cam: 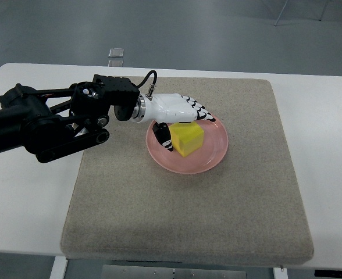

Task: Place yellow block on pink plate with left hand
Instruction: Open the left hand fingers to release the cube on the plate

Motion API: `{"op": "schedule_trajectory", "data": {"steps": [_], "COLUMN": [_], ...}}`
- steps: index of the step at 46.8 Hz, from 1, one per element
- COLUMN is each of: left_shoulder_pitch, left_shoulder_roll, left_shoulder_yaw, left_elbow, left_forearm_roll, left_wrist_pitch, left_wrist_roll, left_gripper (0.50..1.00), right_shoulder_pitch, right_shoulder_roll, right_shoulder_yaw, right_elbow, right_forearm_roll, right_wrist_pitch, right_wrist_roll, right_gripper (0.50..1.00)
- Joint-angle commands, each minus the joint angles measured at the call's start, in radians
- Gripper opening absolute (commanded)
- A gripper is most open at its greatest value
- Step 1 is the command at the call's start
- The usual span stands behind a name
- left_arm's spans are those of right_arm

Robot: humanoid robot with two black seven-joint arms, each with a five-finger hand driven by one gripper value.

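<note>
The yellow block (188, 141) rests on the pink plate (213, 158), at about its middle. My left hand (186, 127), white with black joints, reaches in from the left over the plate's far-left rim. Its fingers (198, 110) stretch out nearly straight along the block's far side. The black-tipped thumb (164, 138) points down beside the block's left corner. The hand looks open around the block rather than clamped on it. The right arm does not show.
The plate lies on a beige mat (188, 215) that covers most of the white table (328, 116). The black left forearm (49, 122) lies across the mat's left edge. A small clear object (117, 53) sits on the floor beyond the table.
</note>
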Motion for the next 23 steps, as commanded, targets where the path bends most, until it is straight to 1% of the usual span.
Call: {"op": "schedule_trajectory", "data": {"steps": [1, 8, 18, 23], "left_shoulder_pitch": [0.001, 0.001, 0.001, 0.001], "left_shoulder_roll": [0.017, 0.075, 0.175, 0.224], "left_shoulder_yaw": [-0.019, -0.036, -0.097, -0.1], "left_elbow": [-0.002, -0.008, 0.004, 0.037], "left_forearm_roll": [-0.01, -0.148, -0.592, -0.806], "left_wrist_pitch": [0.001, 0.003, 0.001, 0.001], "left_wrist_roll": [-0.001, -0.001, -0.001, -0.001], "left_gripper": [0.994, 0.994, 0.994, 0.994], "right_shoulder_pitch": [0.0, 0.0, 0.0, 0.0], "right_shoulder_roll": [0.0, 0.0, 0.0, 0.0], "right_shoulder_yaw": [0.0, 0.0, 0.0, 0.0], "right_elbow": [0.0, 0.0, 0.0, 0.0], "right_forearm_roll": [0.0, 0.0, 0.0, 0.0], "right_wrist_pitch": [0.0, 0.0, 0.0, 0.0], "right_wrist_roll": [0.0, 0.0, 0.0, 0.0], "right_gripper": [0.924, 0.924, 0.924, 0.924]}}
